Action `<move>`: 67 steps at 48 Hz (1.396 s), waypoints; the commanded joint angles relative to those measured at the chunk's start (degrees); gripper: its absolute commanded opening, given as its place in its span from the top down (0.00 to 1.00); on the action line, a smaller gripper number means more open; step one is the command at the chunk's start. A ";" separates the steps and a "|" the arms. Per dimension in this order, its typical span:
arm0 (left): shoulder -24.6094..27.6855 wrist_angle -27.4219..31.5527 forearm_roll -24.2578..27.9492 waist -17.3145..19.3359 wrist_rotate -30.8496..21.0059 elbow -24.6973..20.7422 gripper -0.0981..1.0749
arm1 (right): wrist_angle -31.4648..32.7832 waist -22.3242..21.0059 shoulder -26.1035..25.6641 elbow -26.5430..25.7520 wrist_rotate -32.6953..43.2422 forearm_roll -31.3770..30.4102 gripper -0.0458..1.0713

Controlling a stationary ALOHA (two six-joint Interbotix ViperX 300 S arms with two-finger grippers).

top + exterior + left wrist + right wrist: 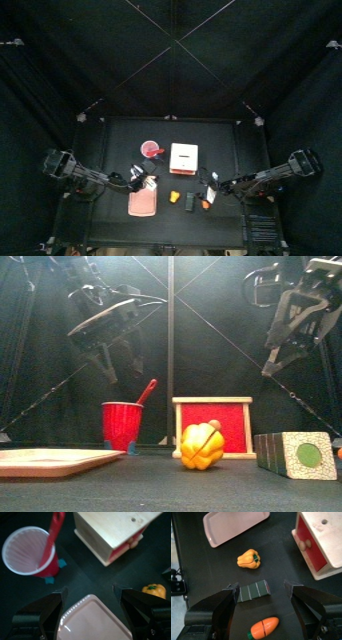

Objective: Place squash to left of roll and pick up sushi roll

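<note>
The squash point(202, 445), a small orange-yellow toy, stands on the table in front of the wooden box. It also shows in the right wrist view point(250, 558), the left wrist view point(153, 590) and the top view point(175, 196). The sushi roll point(297, 454), a dark block with a green centre, lies to its right, also seen in the right wrist view point(254, 591). My right gripper point(263, 587) is open, above the roll and clear of it. My left gripper point(90, 594) is open and empty, above the back end of the pink board point(93, 619).
A red cup point(122, 424) with a red spoon point(53, 532) stands at the back left. A wooden box with a red front point(214, 426) stands behind the squash. A toy carrot point(264, 627) lies to the right of the roll. The pink board point(54, 460) lies front left.
</note>
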 commanded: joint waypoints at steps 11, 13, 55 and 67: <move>-13.89 -10.20 11.07 3.16 0.00 8.88 0.05 | -0.97 -2.29 0.26 -3.43 -0.62 18.90 0.07; -15.82 -11.60 12.48 3.43 -0.09 10.28 0.05 | -0.97 -2.37 0.09 -3.52 -0.18 20.83 0.07; -28.74 -22.59 15.47 5.89 -0.97 22.06 0.05 | 19.60 -3.96 20.65 -18.02 0.09 33.75 0.07; -28.21 -22.59 15.47 6.33 -0.97 22.41 0.05 | 19.60 -3.87 27.95 -22.76 -0.18 32.87 0.07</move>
